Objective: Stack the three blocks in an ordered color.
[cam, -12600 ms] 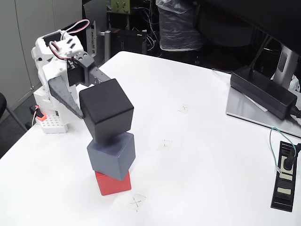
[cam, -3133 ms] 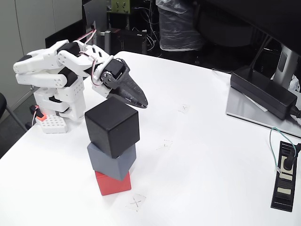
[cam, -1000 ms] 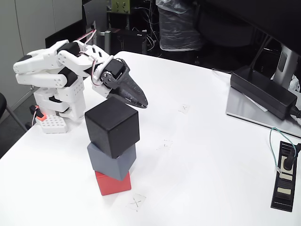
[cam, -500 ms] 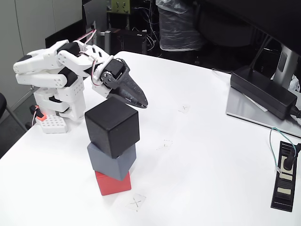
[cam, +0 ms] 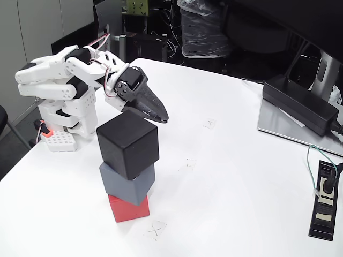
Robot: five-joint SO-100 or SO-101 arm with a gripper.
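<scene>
Your claw [cam: 161, 115] hangs pinched shut and empty, its tips pointing down to the right in the fixed view. Just below and left of it stands the stack: the black block [cam: 128, 143] on the grey block [cam: 127, 183], on the red block [cam: 127, 209], on the table [cam: 236, 187].

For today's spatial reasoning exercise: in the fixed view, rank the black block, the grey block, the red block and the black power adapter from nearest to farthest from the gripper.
1. Black block, top of the stack, just below the gripper.
2. Grey block, middle of the stack.
3. Red block, bottom, on the table.
4. Black power adapter, far right.
</scene>
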